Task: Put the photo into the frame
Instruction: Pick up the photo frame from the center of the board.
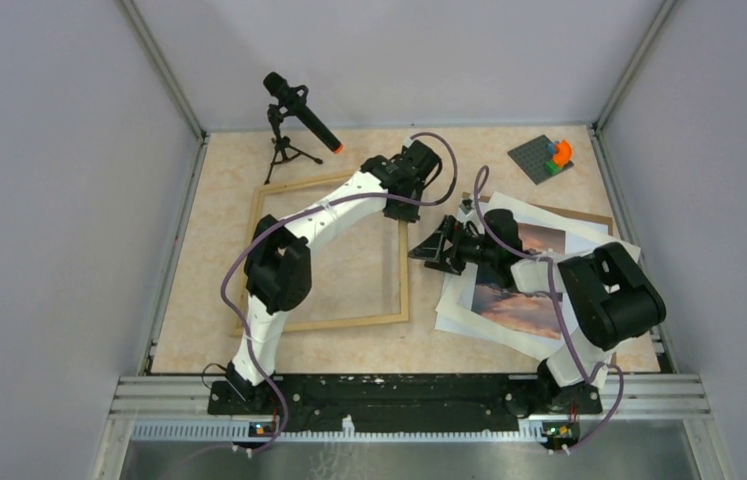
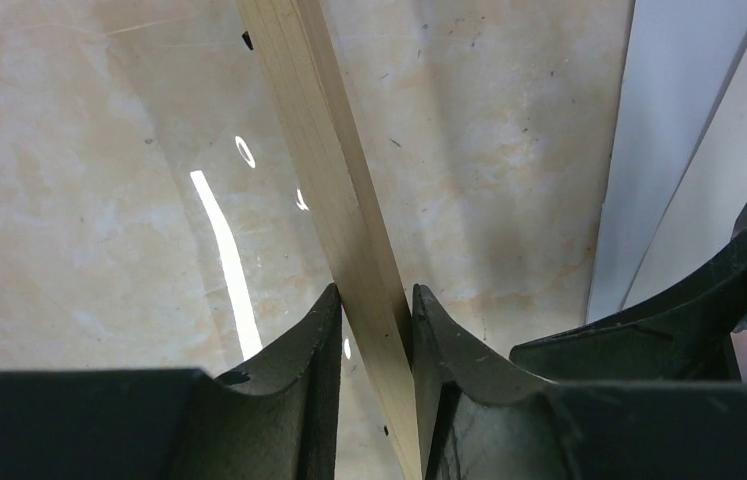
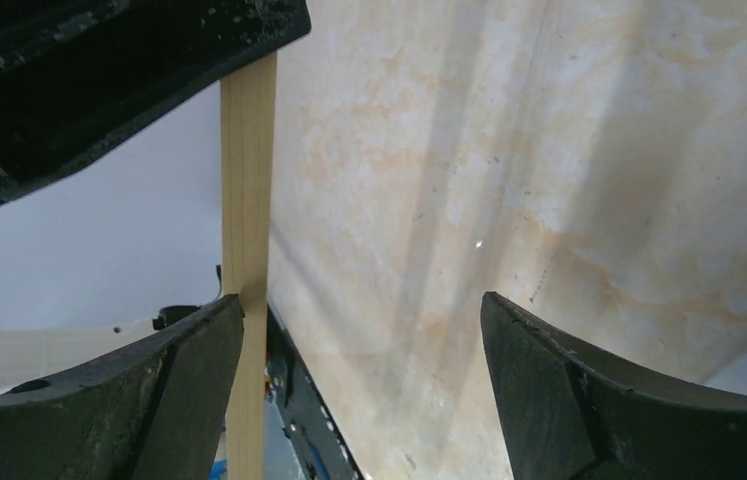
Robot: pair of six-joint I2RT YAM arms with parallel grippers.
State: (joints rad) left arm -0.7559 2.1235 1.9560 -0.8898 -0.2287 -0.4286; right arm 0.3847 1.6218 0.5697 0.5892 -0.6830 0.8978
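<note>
**Marbled table point(image 1: 349, 350): frame point(image 1: 329, 324) pinched, photo point(image 1: 514, 300) lying aside**

Nearest me, the photo lies flat on white sheets point(image 1: 459, 315) to the frame's right, held by neither gripper. My right gripper point(image 1: 427, 250) hovers between photo and frame, jaws spread wide and empty, just beside the frame's right rail. Farther out, my left gripper point(image 2: 374, 300) is clamped on that same rail.

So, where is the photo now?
In the top view the photo lies on the right side of the table, on white sheets, just right of the frame.
</note>
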